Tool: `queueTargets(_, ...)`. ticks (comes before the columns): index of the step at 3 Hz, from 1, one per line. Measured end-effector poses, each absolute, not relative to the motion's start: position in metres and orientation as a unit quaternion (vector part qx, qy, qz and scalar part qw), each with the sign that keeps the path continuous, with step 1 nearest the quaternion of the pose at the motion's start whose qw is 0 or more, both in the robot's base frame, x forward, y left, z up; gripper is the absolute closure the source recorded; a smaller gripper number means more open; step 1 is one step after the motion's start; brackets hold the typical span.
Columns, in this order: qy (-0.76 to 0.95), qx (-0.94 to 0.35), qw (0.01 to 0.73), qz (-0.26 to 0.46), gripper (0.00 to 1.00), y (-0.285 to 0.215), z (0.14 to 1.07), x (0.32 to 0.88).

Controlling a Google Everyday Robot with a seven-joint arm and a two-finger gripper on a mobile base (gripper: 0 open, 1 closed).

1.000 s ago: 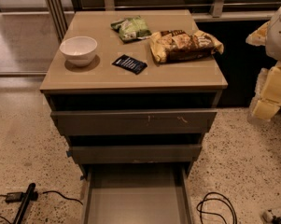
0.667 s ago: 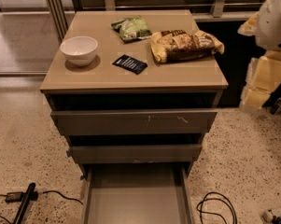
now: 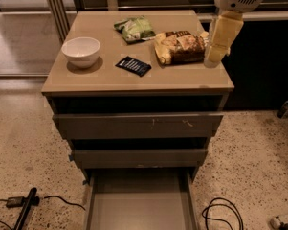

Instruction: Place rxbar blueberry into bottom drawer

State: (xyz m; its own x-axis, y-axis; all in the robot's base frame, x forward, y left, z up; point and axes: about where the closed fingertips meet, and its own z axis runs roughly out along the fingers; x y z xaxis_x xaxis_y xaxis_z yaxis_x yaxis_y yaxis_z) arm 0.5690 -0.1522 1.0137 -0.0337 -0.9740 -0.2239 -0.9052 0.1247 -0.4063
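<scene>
The rxbar blueberry (image 3: 133, 65), a small flat dark navy wrapper, lies on the cabinet top (image 3: 110, 83) near the middle, between the bowl and the chip bag. The bottom drawer (image 3: 141, 207) is pulled out at the foot of the cabinet, and its plain grey floor is bare. My gripper (image 3: 214, 56) hangs down from the arm at the top right. It is above the right edge of the cabinet top, in front of the chip bag's right end and well to the right of the rxbar.
A white bowl (image 3: 81, 51) stands at the left of the cabinet top. A green bag (image 3: 135, 28) lies at the back, and a yellow-brown chip bag (image 3: 179, 47) lies at the right. The two upper drawers (image 3: 138, 126) are nearly shut. Cables (image 3: 222, 214) and a black tool (image 3: 26, 210) lie on the floor.
The arm and gripper have swung in from the far right. They are now over the right edge of the cabinet top and hide part of the chip bag. The objects have not moved.
</scene>
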Motion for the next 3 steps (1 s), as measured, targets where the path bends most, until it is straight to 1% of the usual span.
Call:
queueTargets(1, 0.723, -0.631, 0.277, -0.032, 0.0, -0.143, 1.014, 0.606)
queueTargets(2, 0.749, -0.586, 0.307, 0.041, 0.0, -0.143, 0.999, 0.623)
queueTargets(3, 0.766, -0.555, 0.315, 0.07, 0.0, -0.138, 0.986, 0.627)
